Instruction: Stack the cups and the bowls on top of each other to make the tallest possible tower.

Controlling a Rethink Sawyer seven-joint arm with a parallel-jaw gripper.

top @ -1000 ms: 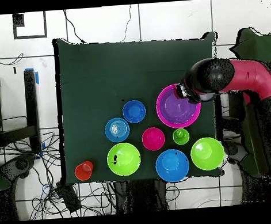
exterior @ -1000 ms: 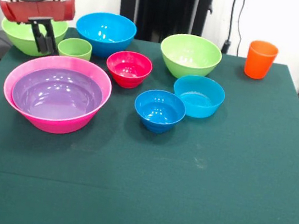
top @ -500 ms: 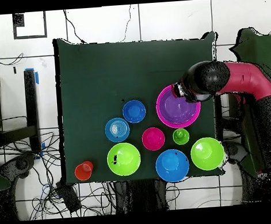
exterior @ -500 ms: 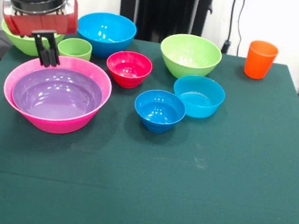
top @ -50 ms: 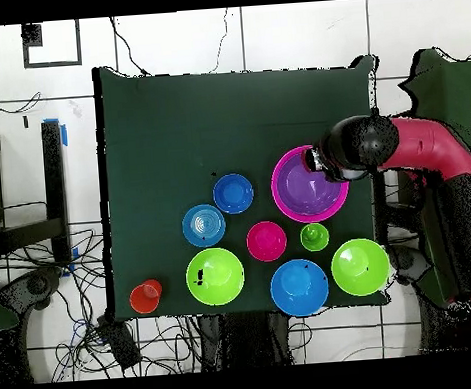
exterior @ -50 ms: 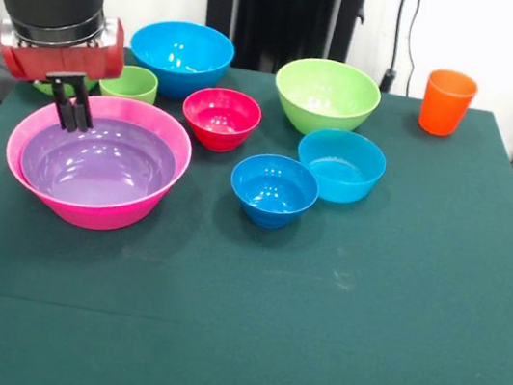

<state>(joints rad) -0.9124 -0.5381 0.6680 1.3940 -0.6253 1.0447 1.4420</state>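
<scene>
Pincer (exterior @ -50 ms: 72, 114) lower than before, over purple bowl (exterior @ -50 ms: 97, 162) rim, fingers pressed together

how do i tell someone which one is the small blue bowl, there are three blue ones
Start at the huge pink bowl with the purple bowl nested inside. Toward the table's middle from it sits the small blue bowl, darker and smaller than the teal bowl touching it.
</scene>
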